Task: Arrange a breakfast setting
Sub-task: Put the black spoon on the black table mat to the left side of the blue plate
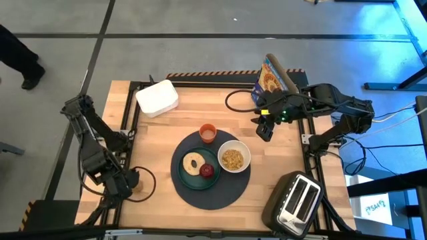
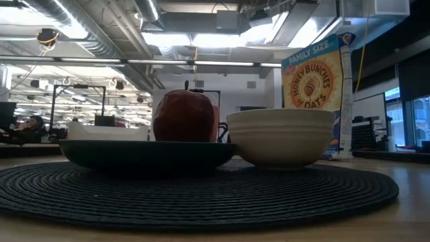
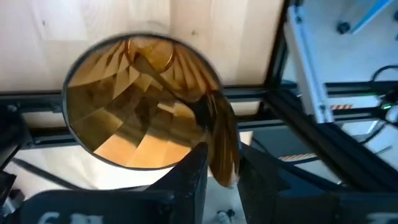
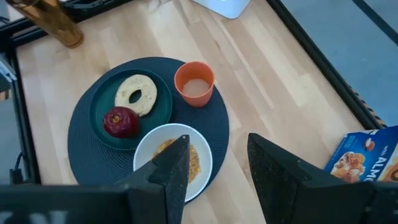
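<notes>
The left gripper pinches an amber cup at the table's front-left corner, presumably for the mat; the right gripper hangs spread.

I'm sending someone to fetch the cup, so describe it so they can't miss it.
Find the round dark mat mid-table. The cup stands on its far edge, beside the teal plate and white bowl. It's the only small orange thing there.

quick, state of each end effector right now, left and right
Left end effector: shut on the rim of an amber glass at the table's near-left corner.
Right end effector: open, holding nothing, above the table beside the cereal box.
</notes>
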Action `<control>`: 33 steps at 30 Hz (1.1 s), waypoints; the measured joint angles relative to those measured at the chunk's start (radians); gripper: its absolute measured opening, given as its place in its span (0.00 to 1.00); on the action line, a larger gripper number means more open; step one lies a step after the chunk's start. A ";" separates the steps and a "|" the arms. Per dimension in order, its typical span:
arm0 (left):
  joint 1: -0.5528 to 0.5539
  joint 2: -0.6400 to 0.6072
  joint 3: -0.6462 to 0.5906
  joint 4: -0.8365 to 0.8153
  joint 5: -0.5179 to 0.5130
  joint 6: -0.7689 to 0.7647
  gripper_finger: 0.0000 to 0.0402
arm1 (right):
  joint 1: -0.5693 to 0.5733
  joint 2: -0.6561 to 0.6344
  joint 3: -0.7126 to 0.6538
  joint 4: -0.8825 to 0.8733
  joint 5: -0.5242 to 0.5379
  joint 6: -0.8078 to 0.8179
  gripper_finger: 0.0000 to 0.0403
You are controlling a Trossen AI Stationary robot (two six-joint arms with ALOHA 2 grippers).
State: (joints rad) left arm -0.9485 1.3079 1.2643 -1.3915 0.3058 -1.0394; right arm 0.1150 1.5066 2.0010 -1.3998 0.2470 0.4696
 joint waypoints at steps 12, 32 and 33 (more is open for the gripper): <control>-0.009 0.000 0.020 -0.004 -0.007 -0.020 0.02 | 0.077 0.000 0.000 0.000 0.005 0.051 0.38; -0.008 -0.008 0.322 -0.182 -0.012 0.007 0.02 | 0.074 0.000 0.000 0.073 0.006 0.023 0.38; -0.008 -0.008 0.342 -0.181 -0.004 0.024 0.02 | 0.074 0.000 0.000 0.077 0.006 0.023 0.38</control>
State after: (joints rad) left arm -0.9569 1.3003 1.6060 -1.5726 0.3019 -1.0153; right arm 0.1894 1.5066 2.0014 -1.3233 0.2535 0.4927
